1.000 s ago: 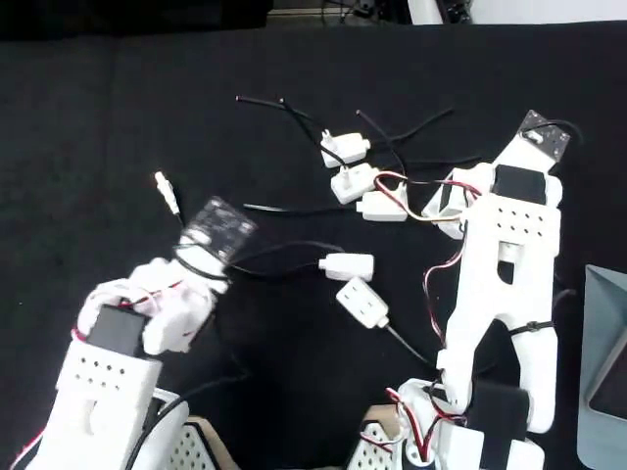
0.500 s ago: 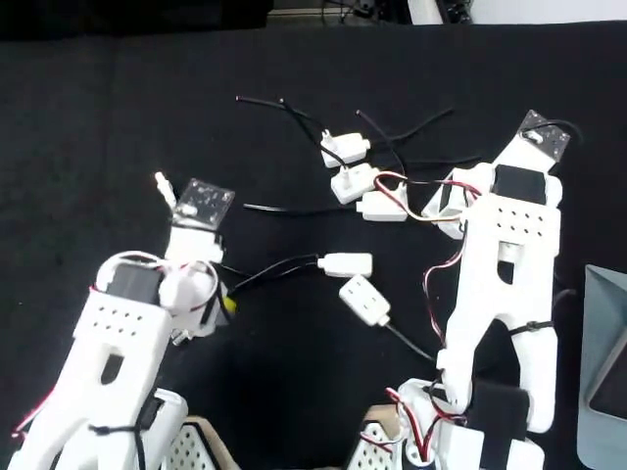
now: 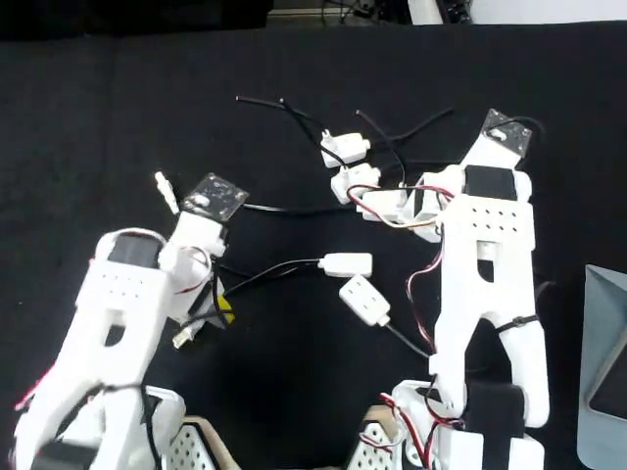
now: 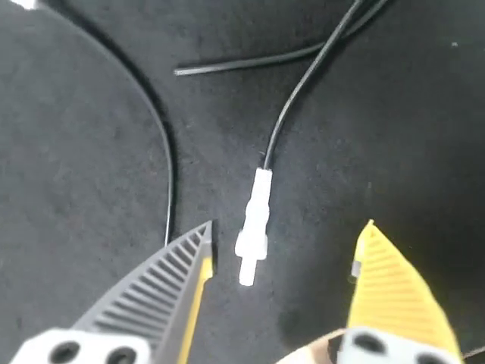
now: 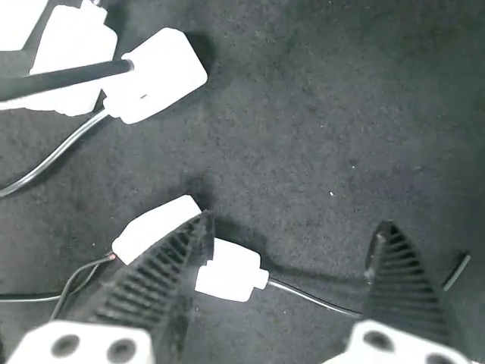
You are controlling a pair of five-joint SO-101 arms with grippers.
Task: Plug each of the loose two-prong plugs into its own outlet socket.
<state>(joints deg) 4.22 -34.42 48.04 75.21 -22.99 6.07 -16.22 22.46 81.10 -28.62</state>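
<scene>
We see the left fingers (image 4: 170, 284) spread apart over a slim plug (image 4: 254, 227) lying on the black counter (image 4: 394, 114), while the right fingers (image 5: 155, 284) gape above a white block (image 5: 229, 274), cord trailing

Right gripper (image 5: 295, 221) over black cloth (image 5: 318, 114), jaws spread wide, white block and its wire between them. Small white block (image 5: 229, 277) just beside ribbed finger (image 5: 163, 284) — thin black wire (image 5: 311, 297) runs from it across gap toward the other finger. Second white block (image 5: 155, 226) against same finger's outer edge, partly hidden. Farther off, larger white block (image 5: 157, 74) with thick black cable (image 5: 61, 78), lying against another white piece (image 5: 76, 38). Plug or socket — cannot tell for any.
</scene>
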